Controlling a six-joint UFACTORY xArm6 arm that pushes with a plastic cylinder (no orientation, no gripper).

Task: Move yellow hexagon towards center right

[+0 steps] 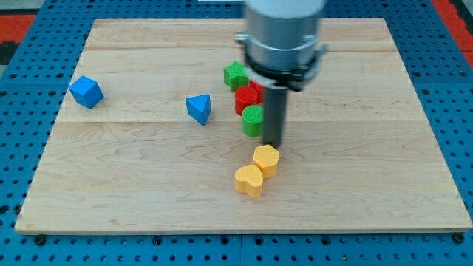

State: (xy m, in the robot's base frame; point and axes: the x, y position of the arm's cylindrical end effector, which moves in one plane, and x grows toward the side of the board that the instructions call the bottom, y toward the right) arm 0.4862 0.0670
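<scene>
Nearest the frame's bottom, a yellow heart-shaped block (249, 179) touches the yellow hexagon (266, 159), just below centre of the bench (133, 185). My tip (272, 145) sits just above the hexagon; there are no jaws, only the rod. Farther up lie a green cylinder (252, 120), a red block (247, 97) and a green star-like block (236, 75). At the left are a blue triangular block (199, 108) and a blue block (86, 91).
</scene>
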